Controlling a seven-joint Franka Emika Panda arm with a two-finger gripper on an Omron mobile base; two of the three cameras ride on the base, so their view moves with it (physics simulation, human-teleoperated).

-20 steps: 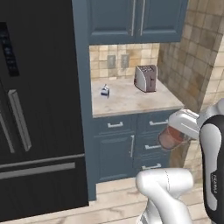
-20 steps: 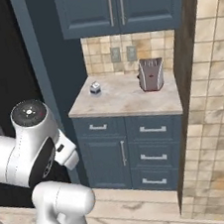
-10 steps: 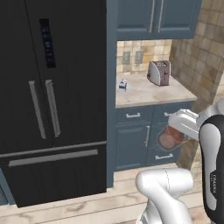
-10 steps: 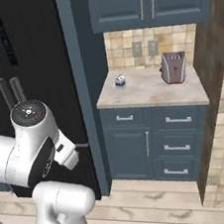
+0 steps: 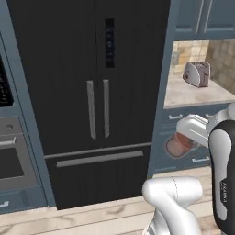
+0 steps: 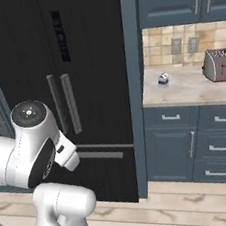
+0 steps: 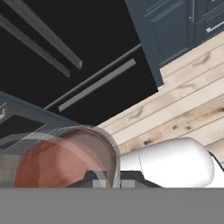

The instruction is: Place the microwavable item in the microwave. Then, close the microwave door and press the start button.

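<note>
The glass tumbler (image 5: pixel 178 144), clear with reddish-brown contents, hangs tilted in front of the lower cabinets with my gripper (image 5: pixel 187 136) shut on it. In the hand view the tumbler (image 7: pixel 65 158) lies large at the lower left, just above my dark fingertips (image 7: pixel 94 178). A narrow strip of a black keypad panel (image 5: pixel 3 87) shows at the far left edge, above an oven; it looks like the microwave's right side. Its door and turntable are out of view.
A tall black fridge (image 5: pixel 92 92) with two vertical handles stands straight ahead. An oven (image 5: pixel 9 158) sits low at the left. To the right, a counter (image 6: pixel 192 87) carries a milk carton (image 6: pixel 163 78) and a toaster (image 6: pixel 217 65). Below lies wooden floor (image 7: pixel 183 105).
The whole picture has slid to the right: the camera has travelled left, from the counter to the fridge. The tumbler has stayed in my gripper throughout.
</note>
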